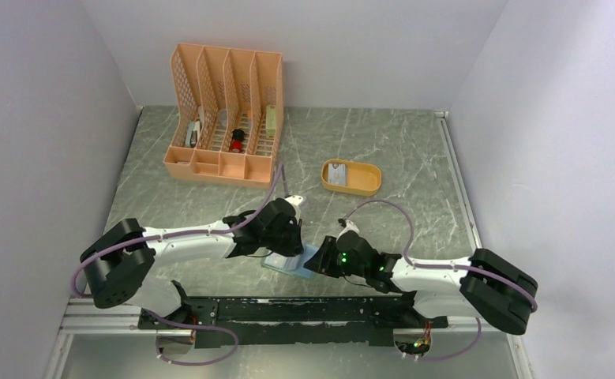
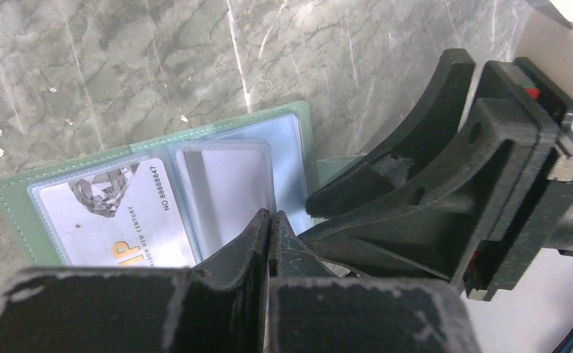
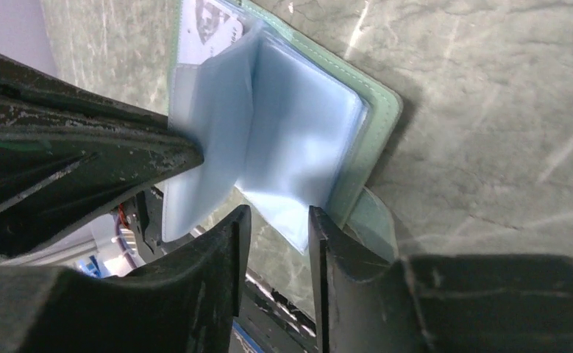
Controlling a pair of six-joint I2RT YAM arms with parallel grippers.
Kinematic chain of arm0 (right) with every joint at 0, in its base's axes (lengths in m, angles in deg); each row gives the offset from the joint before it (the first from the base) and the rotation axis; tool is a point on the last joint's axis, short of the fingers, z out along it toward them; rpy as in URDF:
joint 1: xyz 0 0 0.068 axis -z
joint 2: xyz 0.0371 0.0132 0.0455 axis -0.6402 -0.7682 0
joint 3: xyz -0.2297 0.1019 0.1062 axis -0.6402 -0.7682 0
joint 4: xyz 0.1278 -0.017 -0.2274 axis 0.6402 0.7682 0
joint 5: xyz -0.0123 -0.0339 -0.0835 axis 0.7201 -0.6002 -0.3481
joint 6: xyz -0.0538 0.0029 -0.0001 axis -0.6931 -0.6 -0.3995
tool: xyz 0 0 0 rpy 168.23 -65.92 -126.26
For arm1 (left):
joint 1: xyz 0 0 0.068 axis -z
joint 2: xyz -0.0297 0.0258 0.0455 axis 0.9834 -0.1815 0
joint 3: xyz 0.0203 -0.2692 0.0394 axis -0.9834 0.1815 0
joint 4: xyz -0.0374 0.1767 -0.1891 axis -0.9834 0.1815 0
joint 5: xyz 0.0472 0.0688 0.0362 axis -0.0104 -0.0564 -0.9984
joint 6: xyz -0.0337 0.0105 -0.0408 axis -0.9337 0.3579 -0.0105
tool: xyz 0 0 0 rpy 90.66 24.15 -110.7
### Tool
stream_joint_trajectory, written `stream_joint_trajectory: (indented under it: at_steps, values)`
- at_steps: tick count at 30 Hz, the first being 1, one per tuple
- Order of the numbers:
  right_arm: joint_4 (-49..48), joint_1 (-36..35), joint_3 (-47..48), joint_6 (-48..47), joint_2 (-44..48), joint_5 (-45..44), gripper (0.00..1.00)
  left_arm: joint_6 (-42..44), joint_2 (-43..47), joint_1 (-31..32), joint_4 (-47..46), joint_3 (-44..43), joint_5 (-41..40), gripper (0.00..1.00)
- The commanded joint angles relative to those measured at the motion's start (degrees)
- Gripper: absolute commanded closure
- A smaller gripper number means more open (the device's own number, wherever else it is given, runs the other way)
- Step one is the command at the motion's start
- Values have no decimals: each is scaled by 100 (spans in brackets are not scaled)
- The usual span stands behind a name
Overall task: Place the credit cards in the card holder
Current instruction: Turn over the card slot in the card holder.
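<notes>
The left fingers (image 2: 248, 246) are pressed together tip to tip at the near edge of the open card holder (image 2: 303, 121); whether a sleeve is nipped between them cannot be told. The right fingers (image 3: 224, 254) stand slightly apart, a corner of a glossy pale-blue sleeve (image 3: 298, 147) hanging at the mouth of their gap. Both wrist views show a printed credit card (image 2: 107, 213) lying flat inside the holder's left-hand sleeve. Only the right wrist view shows the soft sleeves standing fanned like pages above the stitched sage-green cover, with its snap tab (image 3: 375, 220) sticking out below. The top view alone shows the holder low on the marbled grey tabletop (image 1: 383, 142) between both arms, with a second card (image 1: 336, 174) well apart in a mustard oval tray (image 1: 367, 183) and a peach lattice organizer (image 1: 225, 110) at the back.
</notes>
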Motion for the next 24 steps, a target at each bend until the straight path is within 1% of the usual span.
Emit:
stream_joint_trajectory:
  at_steps: [1,6,10,17,20,24]
  values:
    - [868,51,-253,-172,425,-210,59,23,-149,60,253,-106,-150,95]
    - [782,48,-274,-133,915,-128,49,11,-166,64,256,-124,-200,95]
    - [675,44,-110,-244,878,-13,43,-5,-183,67,238,-125,-163,95]
    - [843,-3,271,-439,767,-43,44,-33,-153,74,210,-125,-137,95]
    - [1055,-96,453,-542,846,-212,44,-57,-137,74,215,-146,-123,95]
    - [1095,-245,646,-642,847,-235,45,-52,-147,74,245,-200,-114,95]
